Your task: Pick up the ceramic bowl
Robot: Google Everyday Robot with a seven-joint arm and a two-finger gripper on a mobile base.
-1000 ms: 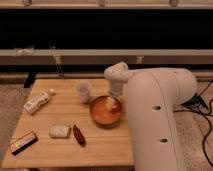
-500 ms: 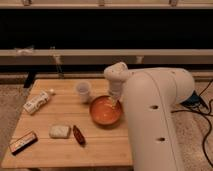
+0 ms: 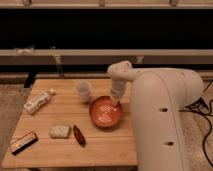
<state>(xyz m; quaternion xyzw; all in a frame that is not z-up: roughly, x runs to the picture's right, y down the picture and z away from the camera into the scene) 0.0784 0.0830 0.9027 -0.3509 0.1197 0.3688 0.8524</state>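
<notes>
The ceramic bowl rests on the tabletop, with a cup just off its far-left side. The claw hangs at the bowl's far rim; open or closed, I cannot tell. To my eye it wants a firm clamp squarely on that rim, clear of the cup, before it moves the bowl.

From my station, the arm's broad white casing covered the right end of the table and ran out past the bottom edge, so I never saw its base. The gripper sat at the far right rim of the ceramic bowl, hiding a bit of that rim. It touched the bowl, but whether it had clamped shut on it, I could not tell. Dark cables on the floor were cut off by the right edge. I could not read the label on the white bottle. Nor could I say what the pale packet, the dark red thing beside it or the dark bar were.
</notes>
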